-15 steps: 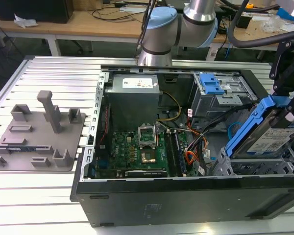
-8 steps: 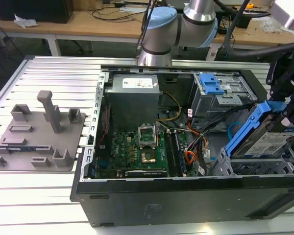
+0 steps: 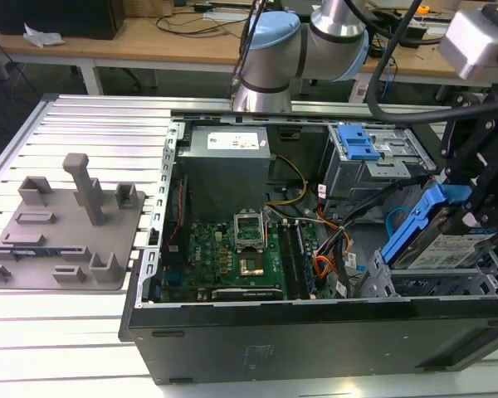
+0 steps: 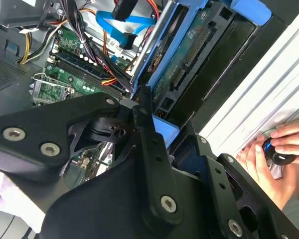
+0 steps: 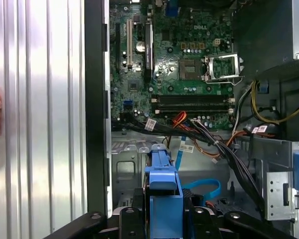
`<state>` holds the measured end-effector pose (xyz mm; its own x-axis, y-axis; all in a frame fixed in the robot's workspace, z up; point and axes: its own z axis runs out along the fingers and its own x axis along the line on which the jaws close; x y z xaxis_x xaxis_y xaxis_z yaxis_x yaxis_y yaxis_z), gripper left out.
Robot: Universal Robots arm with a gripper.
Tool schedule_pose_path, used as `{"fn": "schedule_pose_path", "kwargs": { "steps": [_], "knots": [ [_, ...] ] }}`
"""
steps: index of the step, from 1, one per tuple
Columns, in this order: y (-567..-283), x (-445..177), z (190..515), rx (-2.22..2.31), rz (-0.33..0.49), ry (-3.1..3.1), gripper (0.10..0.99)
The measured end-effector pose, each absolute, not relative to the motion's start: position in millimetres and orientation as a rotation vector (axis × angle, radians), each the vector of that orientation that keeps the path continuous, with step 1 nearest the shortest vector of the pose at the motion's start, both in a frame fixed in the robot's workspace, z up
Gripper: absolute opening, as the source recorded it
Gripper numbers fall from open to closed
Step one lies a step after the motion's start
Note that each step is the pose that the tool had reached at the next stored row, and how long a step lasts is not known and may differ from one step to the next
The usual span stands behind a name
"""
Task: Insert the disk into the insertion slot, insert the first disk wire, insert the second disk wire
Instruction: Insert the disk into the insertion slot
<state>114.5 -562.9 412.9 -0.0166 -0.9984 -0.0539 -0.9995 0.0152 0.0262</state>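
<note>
Holding the disk (image 3: 455, 249) tilted, long axis sloping down toward the slot (image 3: 415, 283) just below, fingers (image 4: 144, 119) clamped on its frame.

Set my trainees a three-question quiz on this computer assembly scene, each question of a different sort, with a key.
1. True or false: the disk lies flat and fully seated in the insertion slot.
2. What is the gripper clamped on? A: the disk's blue carrier. B: an orange wire. C: the power supply.
3. Fill in: the grey fixture plate lies on the exterior view's ___ of the computer case.

Key:
1. False. The disk is tilted, with one end raised, and held in the gripper.
2. A.
3. Left.
</note>
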Motion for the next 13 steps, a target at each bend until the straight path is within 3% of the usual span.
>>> {"fn": "schedule_pose_path", "kwargs": {
  "steps": [3,4,6,7,13],
  "knots": [
    [-562.9,114.0,411.7,-2.188,0.088,2.225,0.439],
    [-563.0,113.9,411.6,-2.188,0.088,2.225,0.557],
    [-562.9,113.9,411.6,-2.188,0.088,2.225,0.557],
    [-562.9,113.9,411.6,-2.188,0.088,2.225,0.624],
    [-562.9,113.9,411.5,-2.187,0.088,2.225,0.624]
  ]
}}
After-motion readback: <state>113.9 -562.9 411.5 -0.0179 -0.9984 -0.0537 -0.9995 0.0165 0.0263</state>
